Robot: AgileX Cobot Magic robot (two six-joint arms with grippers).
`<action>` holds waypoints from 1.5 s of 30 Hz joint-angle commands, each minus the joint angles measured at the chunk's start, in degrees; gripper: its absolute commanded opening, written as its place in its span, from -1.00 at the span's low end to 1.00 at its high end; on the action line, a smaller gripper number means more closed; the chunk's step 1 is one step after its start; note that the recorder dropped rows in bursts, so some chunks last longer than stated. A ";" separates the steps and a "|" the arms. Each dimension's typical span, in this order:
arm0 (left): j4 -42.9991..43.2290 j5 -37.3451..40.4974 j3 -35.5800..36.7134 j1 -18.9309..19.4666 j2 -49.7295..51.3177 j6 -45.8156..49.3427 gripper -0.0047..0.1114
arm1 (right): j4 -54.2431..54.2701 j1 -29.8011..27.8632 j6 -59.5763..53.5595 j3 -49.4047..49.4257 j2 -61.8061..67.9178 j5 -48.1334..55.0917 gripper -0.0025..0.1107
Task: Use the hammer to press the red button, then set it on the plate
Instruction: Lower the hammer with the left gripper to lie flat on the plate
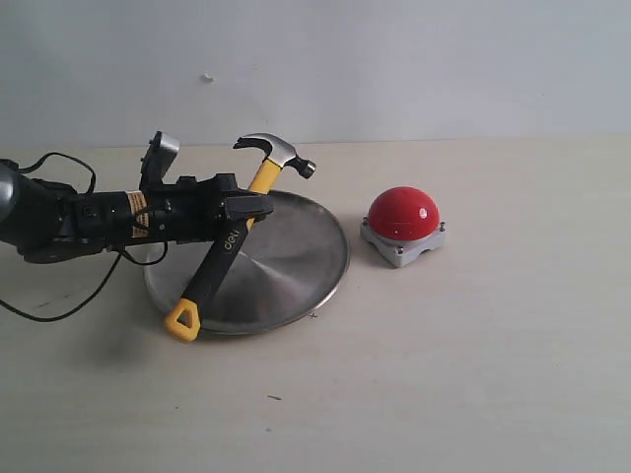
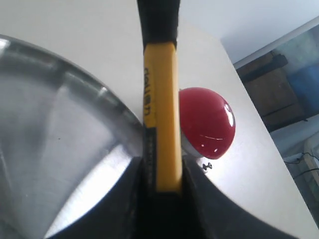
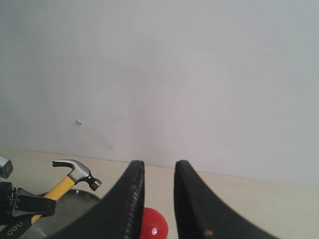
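My left gripper (image 1: 242,209) is shut on the middle of the hammer (image 1: 212,276). The hammer slants above the silver plate (image 1: 296,266), with its silver head up at the back and its yellow looped end low by the plate's front left rim. The red button (image 1: 402,214) sits on its grey base to the right of the plate, apart from the hammer. The left wrist view shows the yellow handle (image 2: 162,109) clamped between the fingers, with the button (image 2: 207,122) beyond it and the plate (image 2: 60,144) below. My right gripper (image 3: 158,167) is open and empty, raised and looking out at the wall.
A pale tabletop (image 1: 473,374) spreads in front and to the right, with a plain wall (image 1: 394,59) behind. Black cables (image 1: 59,305) trail from the left arm at the left edge.
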 commanded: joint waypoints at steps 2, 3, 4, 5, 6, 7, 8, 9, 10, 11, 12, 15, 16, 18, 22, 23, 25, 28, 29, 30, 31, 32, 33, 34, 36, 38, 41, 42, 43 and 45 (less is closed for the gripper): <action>-2.37 -2.77 -0.71 0.04 -0.79 1.04 -0.92 | -0.05 0.01 -0.20 0.33 -0.20 -0.34 -0.57; -2.37 -2.61 -0.71 0.04 -0.79 1.04 -0.92 | -0.05 0.01 -0.20 0.33 -0.20 -0.34 -0.57; -2.37 -2.51 -0.71 0.04 -0.79 1.04 -0.92 | -0.05 0.01 -0.20 0.33 -0.20 -0.34 -0.57; -1.95 -1.19 -0.71 0.04 -0.79 0.62 -0.92 | -0.05 0.01 -0.20 0.33 -0.20 -0.34 -0.57; -1.51 -0.64 -0.71 -0.07 -0.79 0.61 -0.92 | -0.05 0.01 -0.20 0.33 -0.20 -0.34 -0.57; -1.21 -0.33 -0.71 -0.07 -0.79 0.45 -0.92 | -0.05 0.01 -0.20 0.33 -0.20 -0.34 -0.57; -0.84 -0.34 -0.71 -0.07 -0.79 0.45 -0.92 | -0.05 0.01 -0.20 0.33 -0.20 -0.34 -0.57; -0.84 -0.23 -0.71 -0.07 -0.79 0.56 -0.92 | -0.05 0.01 -0.20 0.33 -0.20 -0.34 -0.57; -0.84 -0.04 -0.71 -0.07 -0.79 0.56 -0.92 | -0.05 0.01 -0.20 0.33 -0.20 -0.34 -0.57; -1.17 0.28 -0.71 -0.07 -0.79 0.68 -0.92 | -0.05 0.01 -0.20 0.33 -0.20 -0.34 -0.57; -1.50 2.14 -0.71 -0.07 -0.79 0.68 -0.92 | -0.05 0.01 -0.20 0.33 -0.20 -0.34 -0.57; -1.08 4.52 -0.71 -0.07 -0.56 0.68 -0.92 | -0.05 0.01 -0.20 0.33 -0.20 -0.34 -0.57; -1.08 3.40 -0.71 -0.07 -0.33 0.68 -0.92 | -0.05 0.01 -0.20 0.33 -0.20 -0.34 -0.57; -1.08 3.21 -0.71 -0.33 -0.33 0.68 -0.92 | -0.05 0.01 -0.20 0.33 -0.20 -0.34 -0.57; -1.43 3.66 -0.71 -1.11 -0.33 0.91 -0.92 | -0.05 0.01 -0.20 0.33 -0.20 -0.34 -0.57; -1.55 4.37 -0.71 -1.39 -0.33 1.39 -0.92 | 0.05 0.01 -0.20 0.33 -0.20 -0.33 -0.57; -2.01 6.06 -0.71 -1.66 -0.33 2.19 -0.92 | 0.05 0.01 -0.20 0.33 -0.20 -0.33 -0.57; -2.39 6.99 -0.71 -1.66 -0.33 2.40 -0.92 | 0.05 0.01 -0.20 0.33 -0.20 -0.33 -0.57; -2.39 6.99 -0.71 -1.66 -0.33 2.40 -0.92 | 0.05 0.01 -0.20 0.33 -0.20 -0.33 -0.57; -2.39 6.99 -0.71 -1.66 -0.33 2.40 -0.92 | 0.05 0.01 -0.20 0.33 -0.20 -0.33 -0.57; -2.39 6.99 -0.71 -1.66 -0.22 2.40 -0.92 | 0.05 0.01 -0.20 0.33 -0.20 -0.33 -0.57; -2.39 6.99 -0.71 -1.66 -0.08 2.40 -0.92 | 0.05 0.01 -0.20 0.33 -0.20 -0.33 -0.57; -2.55 6.99 -0.71 -1.66 0.16 2.40 -0.92 | 0.05 0.01 -0.20 0.33 -0.20 -0.33 -0.57; -2.82 6.99 -0.71 -1.66 0.45 2.40 -0.92 | 0.05 0.01 -0.20 0.33 -0.20 -0.33 -0.57; -3.11 6.89 -0.71 -1.66 0.88 2.40 -0.92 | 0.05 0.01 -0.20 0.33 -0.20 -0.33 -0.57; -3.67 6.87 -0.71 -1.66 1.75 2.40 -0.92 | 0.05 0.01 -0.20 0.33 -0.20 -0.33 -0.57; -4.29 6.87 -0.71 -1.66 2.36 2.40 -0.92 | 0.05 0.01 -0.20 0.33 -0.20 -0.33 -0.57; -4.29 6.87 -0.71 -1.66 2.36 2.40 -0.92 | 0.05 0.01 -0.20 0.33 -0.20 -0.33 -0.57; -4.29 6.87 -0.71 -1.66 2.36 2.40 -0.92 | 0.05 0.01 -0.20 0.33 -0.20 -0.33 -0.57; -4.29 6.76 -0.71 -1.66 2.37 2.40 -0.92 | 0.05 0.01 -0.20 0.33 -0.20 -0.33 -0.57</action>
